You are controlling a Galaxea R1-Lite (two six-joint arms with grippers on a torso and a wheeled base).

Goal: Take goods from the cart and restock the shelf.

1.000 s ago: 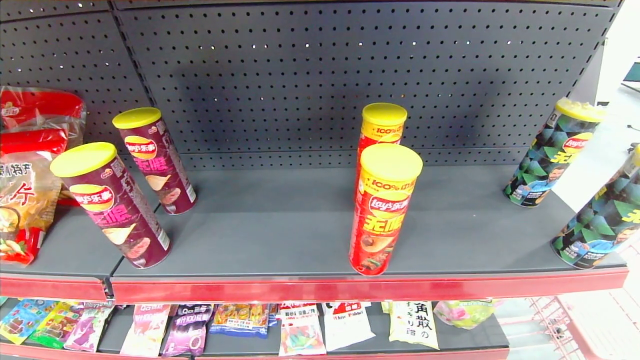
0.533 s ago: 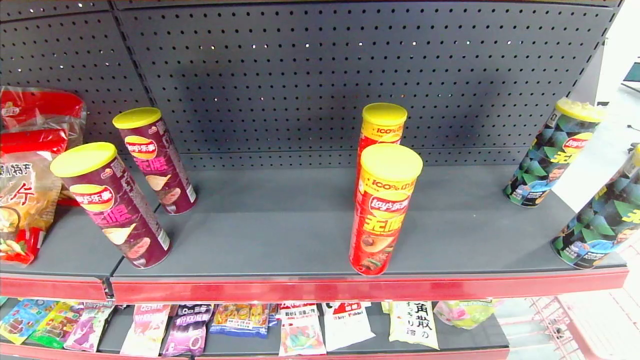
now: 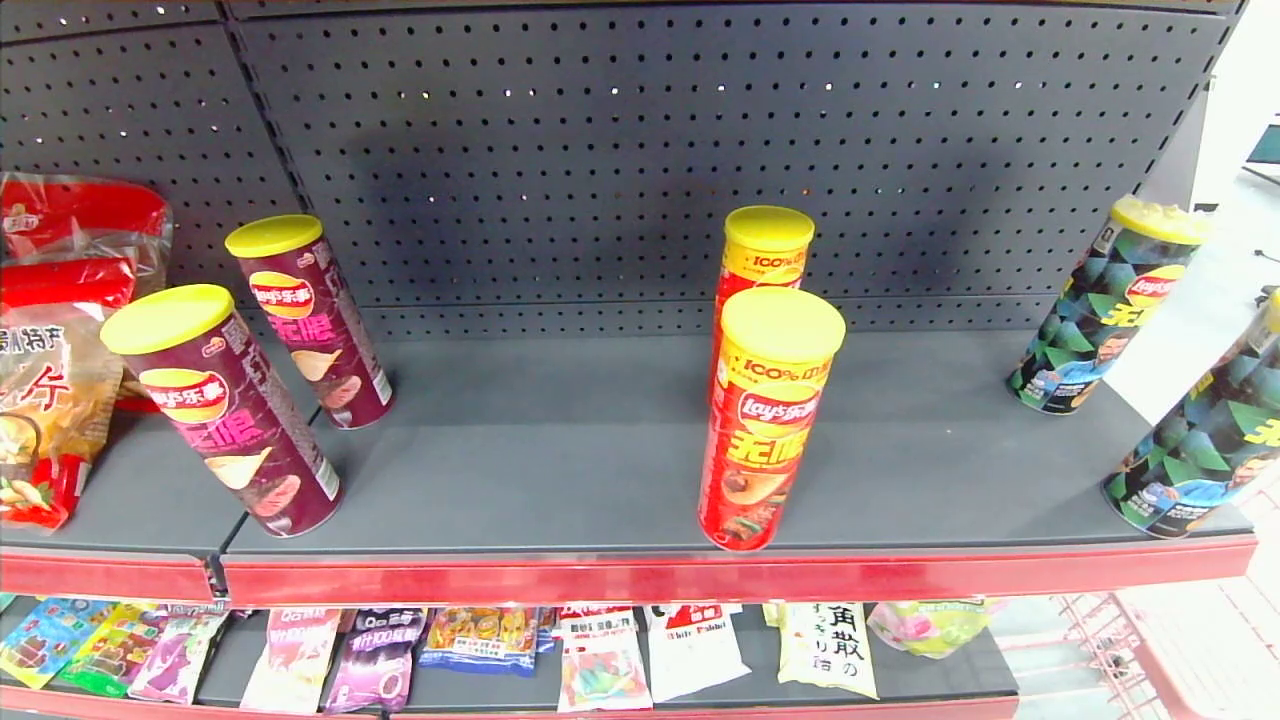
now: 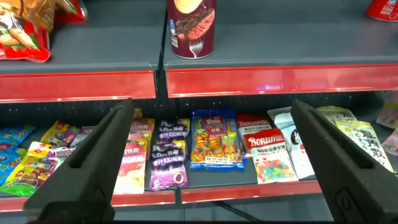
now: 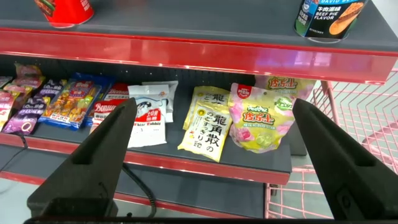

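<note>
The grey shelf (image 3: pixel 560 470) with a red front lip carries upright chip cans: two maroon ones (image 3: pixel 225 410) (image 3: pixel 310 320) on the left, two red-and-yellow ones (image 3: pixel 765 420) (image 3: pixel 765 250) in the middle, two dark patterned ones (image 3: pixel 1105 305) (image 3: pixel 1200 440) on the right. My left gripper (image 4: pixel 208 155) is open in front of the lower shelf, below a maroon can (image 4: pixel 191 28). My right gripper (image 5: pixel 214 155) is open too, facing the lower shelf's snack bags, with a red can (image 5: pixel 65 11) and a dark can (image 5: pixel 328 17) above.
Snack bags (image 3: pixel 55 350) sit at the shelf's left end. The lower shelf (image 3: pixel 930 690) holds a row of flat snack packets (image 3: pixel 600 655). A pink wire cart (image 3: pixel 1120 650) shows at the lower right (image 5: pixel 348 149). Bare shelf lies between the can groups.
</note>
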